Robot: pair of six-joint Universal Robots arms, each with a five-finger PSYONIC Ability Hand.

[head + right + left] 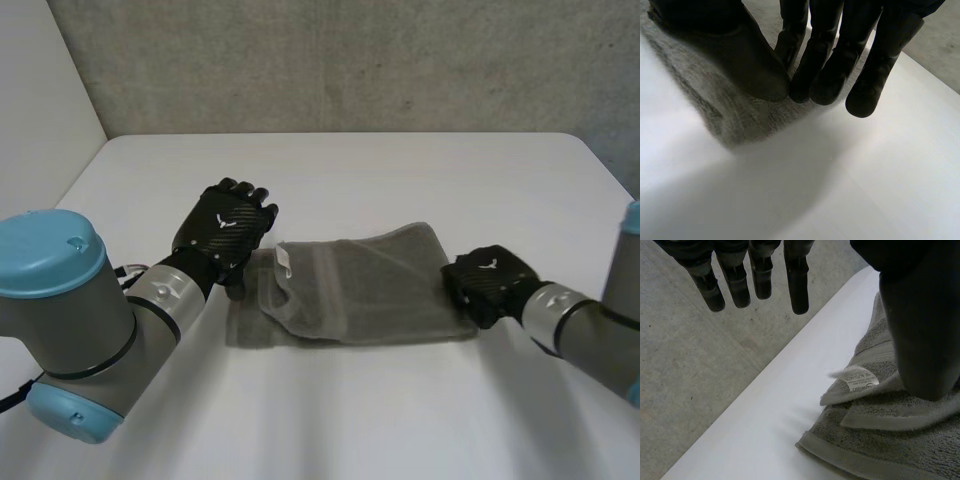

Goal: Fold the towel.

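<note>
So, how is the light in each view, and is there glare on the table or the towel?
Head view: soft, even light; no glare on the table or the towel. Left wrist view: the table is the brightest part, the left hand nearly black against it, yet the towel's label is well lit. Right wrist view: the right hand is dark too.

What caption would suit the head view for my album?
Left hand and right hand at opposite ends of a grey towel on a white table.
</note>
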